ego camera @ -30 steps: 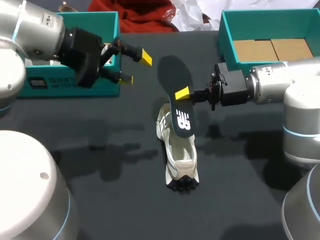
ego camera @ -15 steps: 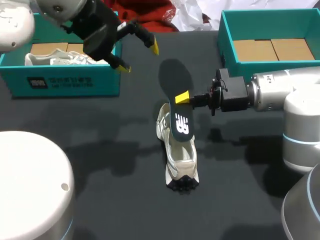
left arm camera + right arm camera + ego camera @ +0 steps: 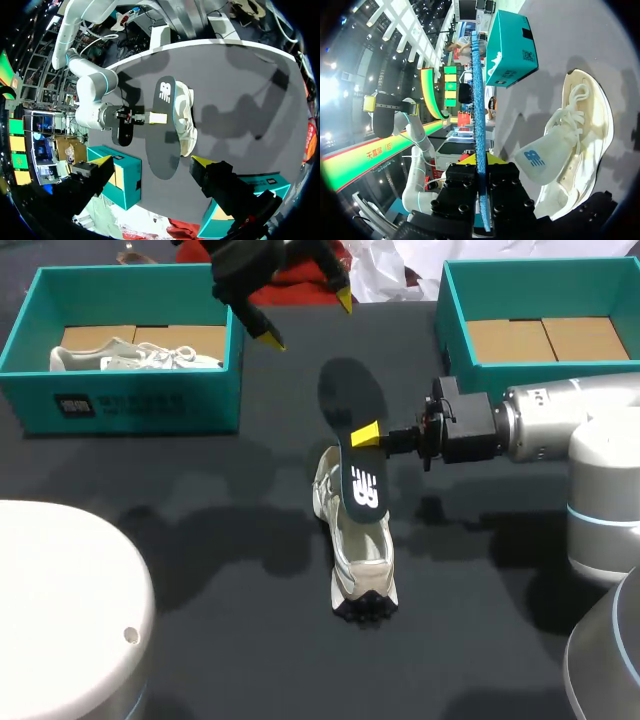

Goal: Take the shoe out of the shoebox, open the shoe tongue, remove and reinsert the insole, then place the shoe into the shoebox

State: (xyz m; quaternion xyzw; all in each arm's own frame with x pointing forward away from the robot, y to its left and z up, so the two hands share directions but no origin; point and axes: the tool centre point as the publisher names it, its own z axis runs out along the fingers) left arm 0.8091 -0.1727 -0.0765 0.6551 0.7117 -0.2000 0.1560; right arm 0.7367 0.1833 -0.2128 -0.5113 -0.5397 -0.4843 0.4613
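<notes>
Right gripper point(image 3: 366, 433) pinching insole point(image 3: 348, 395) at mid-length. Insole about level, logo end above opening of shoe point(image 3: 360, 560). Other end in free air between boxes. Shoe sits mid-counter point(image 3: 200, 530), bare dark surface open on both flanks. Left gripper point(image 3: 308, 320) spread wide, high near far edge, just off corner of left shoebox point(image 3: 130, 405). Second shoe point(image 3: 135, 358) inside that box. Right shoebox point(image 3: 455, 330) well apart from insole.

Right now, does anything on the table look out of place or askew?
Only the insole: it's out of the shoe, pinched by the right gripper, its logo end above the shoe's opening. Nothing looks spilled or damaged.
</notes>
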